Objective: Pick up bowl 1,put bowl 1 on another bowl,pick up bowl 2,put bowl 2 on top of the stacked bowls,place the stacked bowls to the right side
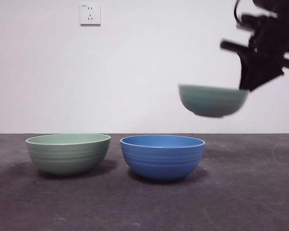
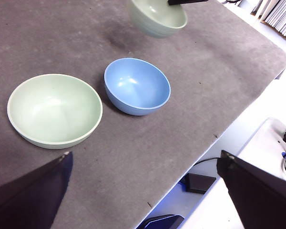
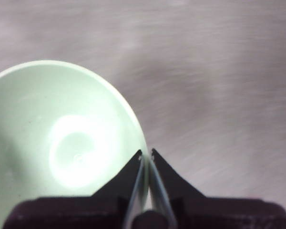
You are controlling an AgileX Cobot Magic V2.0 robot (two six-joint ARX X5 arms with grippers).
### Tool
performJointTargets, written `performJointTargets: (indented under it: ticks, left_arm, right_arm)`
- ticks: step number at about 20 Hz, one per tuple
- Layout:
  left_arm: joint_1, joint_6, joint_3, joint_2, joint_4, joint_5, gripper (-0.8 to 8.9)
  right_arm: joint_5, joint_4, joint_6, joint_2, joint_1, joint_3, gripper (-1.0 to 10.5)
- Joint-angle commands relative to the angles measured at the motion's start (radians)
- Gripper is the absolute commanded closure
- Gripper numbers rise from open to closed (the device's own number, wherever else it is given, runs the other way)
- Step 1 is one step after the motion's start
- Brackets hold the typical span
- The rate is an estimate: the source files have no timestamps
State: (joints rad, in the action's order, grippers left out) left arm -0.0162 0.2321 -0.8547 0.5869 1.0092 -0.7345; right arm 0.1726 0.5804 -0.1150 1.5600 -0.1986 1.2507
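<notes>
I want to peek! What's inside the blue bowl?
Nothing that shows. The blue bowl looks bare inside from the left wrist view, though its near wall hides a bit of the inside. The right gripper holds a green bowl up nearby.

A white wall socket (image 1: 90, 14) sits at eleven o'clock on the pale wall (image 1: 144, 67), above the grey table (image 1: 144, 207).

A narrow gap separates the green bowl on the table (image 1: 68, 153) from the blue bowl (image 1: 162, 156); both are open from above. The lifted green bowl (image 1: 213, 100), pinched at its rim by the right gripper (image 3: 146, 153), hangs clear of the blue bowl's rim, with bare grey table (image 1: 250, 192) below it
</notes>
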Motion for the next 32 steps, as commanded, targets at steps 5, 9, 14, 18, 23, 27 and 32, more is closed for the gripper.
performJointTargets:
  ticks: [5, 9, 14, 18, 23, 27, 32]
  left_arm:
    - [-0.004, -0.003, -0.003, 0.000, -0.006, 0.002, 1.88]
    - [-0.004, -0.003, -0.003, 0.000, -0.005, 0.002, 1.88]
    - [-0.004, -0.003, -0.003, 0.000, -0.005, 0.002, 1.88]
    - [-0.004, -0.003, -0.003, 0.000, -0.005, 0.002, 1.88]
    - [-0.004, -0.003, -0.003, 0.000, -0.005, 0.002, 1.88]
    - [-0.004, -0.004, -0.003, 0.000, -0.007, 0.026, 1.88]
    - [-0.005, -0.057, -0.003, 0.062, -0.066, 0.053, 1.88]
  right_arm:
    - [0.009, 0.095, 0.019, -0.019, -0.173, -0.002, 9.6]
    - [-0.036, 0.091, 0.019, 0.022, -0.251, -0.002, 9.6]
    - [-0.049, 0.076, 0.019, 0.106, -0.287, -0.006, 9.6]
    - [-0.055, 0.052, 0.020, 0.155, -0.307, -0.006, 9.6]
    - [-0.077, 0.050, 0.039, 0.181, -0.314, -0.006, 9.6]
    - [-0.071, 0.061, 0.038, 0.181, -0.315, -0.006, 7.4]
    - [-0.067, 0.055, 0.038, 0.155, -0.328, -0.006, 6.9]
